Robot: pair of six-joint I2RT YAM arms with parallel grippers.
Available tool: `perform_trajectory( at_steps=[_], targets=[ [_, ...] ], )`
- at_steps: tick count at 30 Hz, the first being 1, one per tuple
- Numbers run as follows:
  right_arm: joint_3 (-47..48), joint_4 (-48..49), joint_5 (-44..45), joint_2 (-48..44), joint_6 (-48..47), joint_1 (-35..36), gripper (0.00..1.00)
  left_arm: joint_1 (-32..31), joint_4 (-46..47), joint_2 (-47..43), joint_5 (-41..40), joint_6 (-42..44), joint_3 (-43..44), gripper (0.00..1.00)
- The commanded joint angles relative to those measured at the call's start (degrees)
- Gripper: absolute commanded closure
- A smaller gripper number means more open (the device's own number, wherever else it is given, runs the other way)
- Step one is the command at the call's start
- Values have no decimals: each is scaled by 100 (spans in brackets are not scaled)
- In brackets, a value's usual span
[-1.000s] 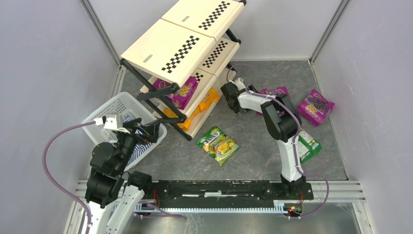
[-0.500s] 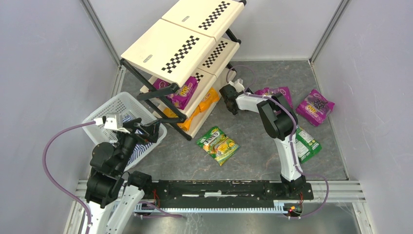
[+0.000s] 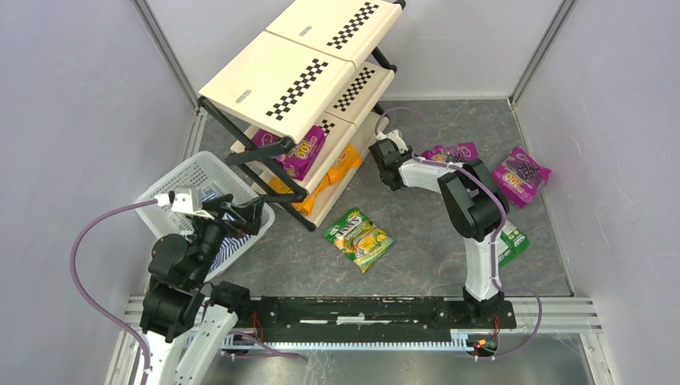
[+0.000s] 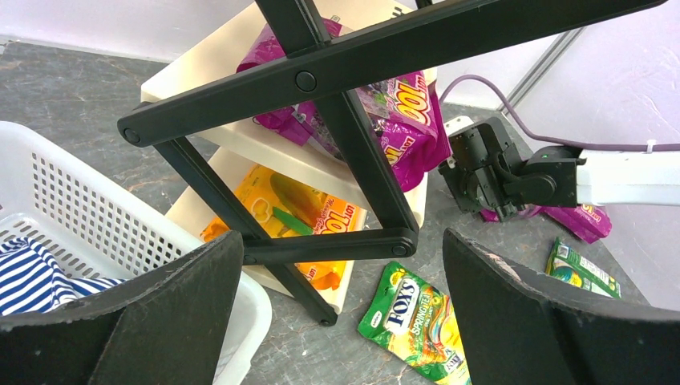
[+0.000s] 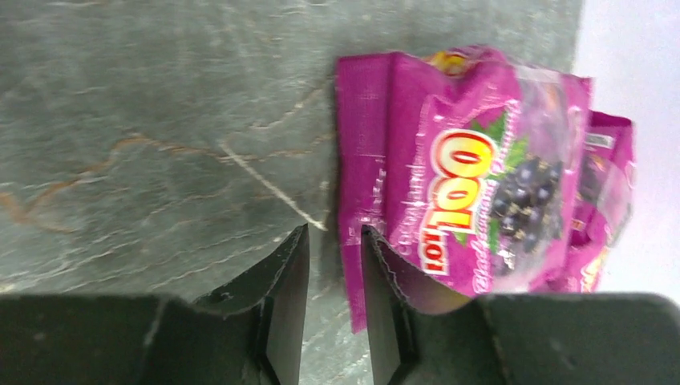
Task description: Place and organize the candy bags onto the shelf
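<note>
Quickly, left to right. The left gripper [image 4: 341,241] hung over the white mesh basket [image 3: 178,183], its jaws spread wide and holding nothing. A blue-white striped cloth [image 4: 32,277] lay inside the basket. Just right of it stood the shelf [image 3: 281,84], set at an angle toward the back wall. On its middle tier lay a purple grape bag [image 3: 301,154], poking out past the black frame. On the bottom tier lay orange-yellow bags [image 3: 333,172], at least two, overlapping.

On the grey floor in front of the shelf lay a green bag [image 3: 358,238], flat and apart from everything else.

The right gripper [image 5: 333,241] was down near the floor, just right of the shelf's end. Its fingers were nearly together, with only a narrow slot between them. The left edge of a second purple bag [image 5: 465,176] sat in that slot, against the right finger [image 5: 381,273]. The wrist view was blurred, so whether the bag was actually pinched could not be told. That bag lay flat on the floor.

Further right, a third purple bag [image 3: 521,175] lay near the right wall. Another green bag [image 3: 511,241] was partly hidden under the right arm.
</note>
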Motion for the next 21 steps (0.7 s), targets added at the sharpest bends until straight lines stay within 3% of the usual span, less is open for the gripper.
perform_trajectory(
  at_steps=[1,8,12,17,21],
  targets=[
    [110,84,-1150,-134,40,-1,58,36,211,68,-80,341,-22,0],
    [-91,352,-2670,-732,844,-12,40,36,218,100,-76,340,-20,0],
    [-377,1088,-3780,-1003,1584,-6,34,36,221,114,-84,342,-22,0],
    [-875,2616,-5028,-1003,2610,-11,38,36,217,144,-87,338,-18,0],
    [-980,3237,-5155,-910,3070,-5,48,36,216,136,-87,341,-22,0]
  ],
)
